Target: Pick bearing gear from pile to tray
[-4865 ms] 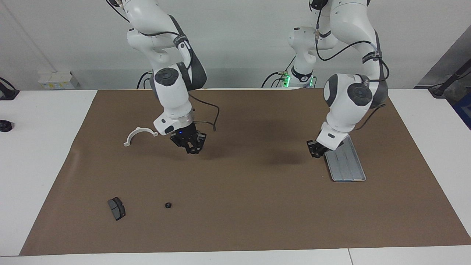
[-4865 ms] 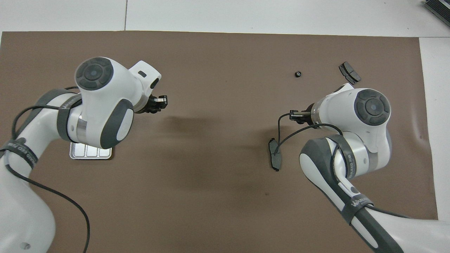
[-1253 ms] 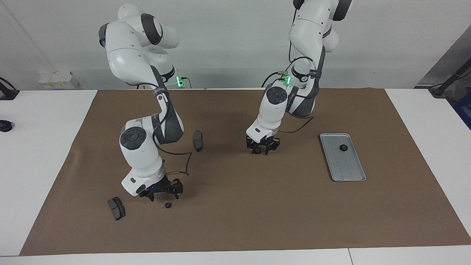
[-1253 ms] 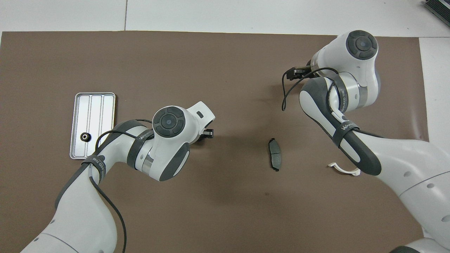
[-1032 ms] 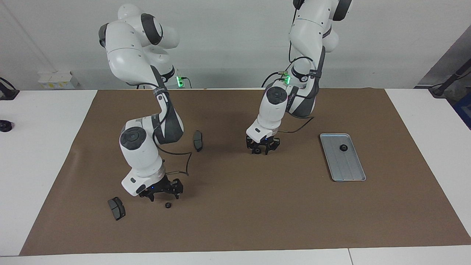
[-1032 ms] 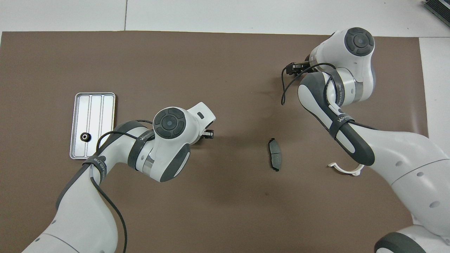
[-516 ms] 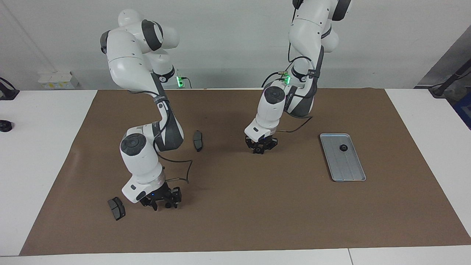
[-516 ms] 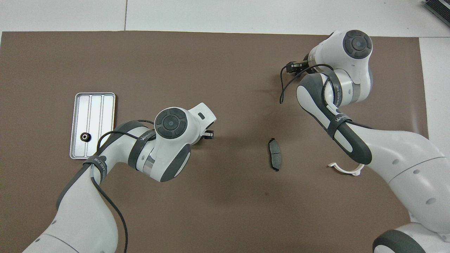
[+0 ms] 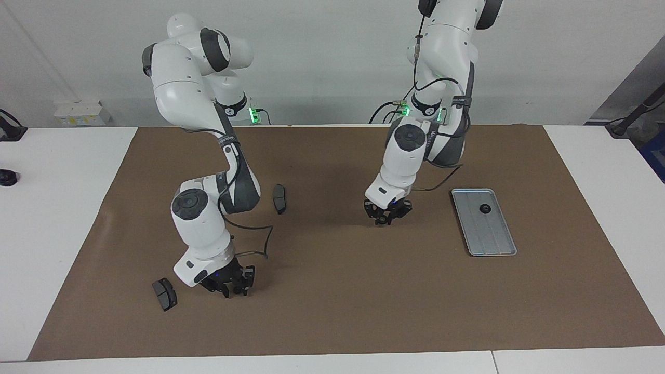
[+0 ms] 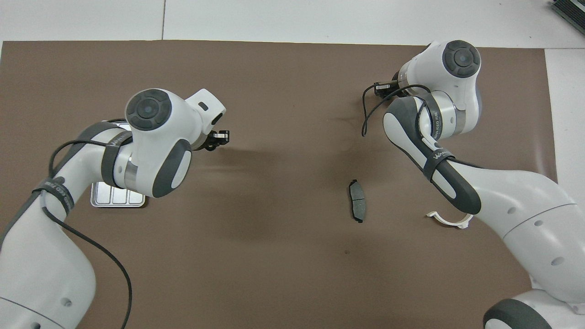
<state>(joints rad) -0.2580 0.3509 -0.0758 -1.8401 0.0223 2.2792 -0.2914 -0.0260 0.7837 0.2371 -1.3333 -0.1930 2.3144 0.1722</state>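
My right gripper (image 9: 231, 291) is down on the brown mat at the spot where the tiny black bearing gear lay. It is closing on that gear, which is between its fingers. In the overhead view the right gripper (image 10: 379, 87) pokes out from under its wrist. A second black gear (image 9: 484, 209) lies on the silver tray (image 9: 492, 236) at the left arm's end. My left gripper (image 9: 384, 219) hangs shut and holds a third black gear, low over the mat beside the tray. The left arm covers most of the tray (image 10: 116, 201) in the overhead view.
One dark brake pad (image 9: 164, 294) lies close beside my right gripper. Another brake pad (image 9: 279, 198) lies nearer to the robots. A white half-ring bracket (image 10: 450, 220) peeks out from under the right arm. A loose cable loops off the right wrist.
My right gripper has dropped onto the gear and is closing. My left gripper has shifted toward the tray.
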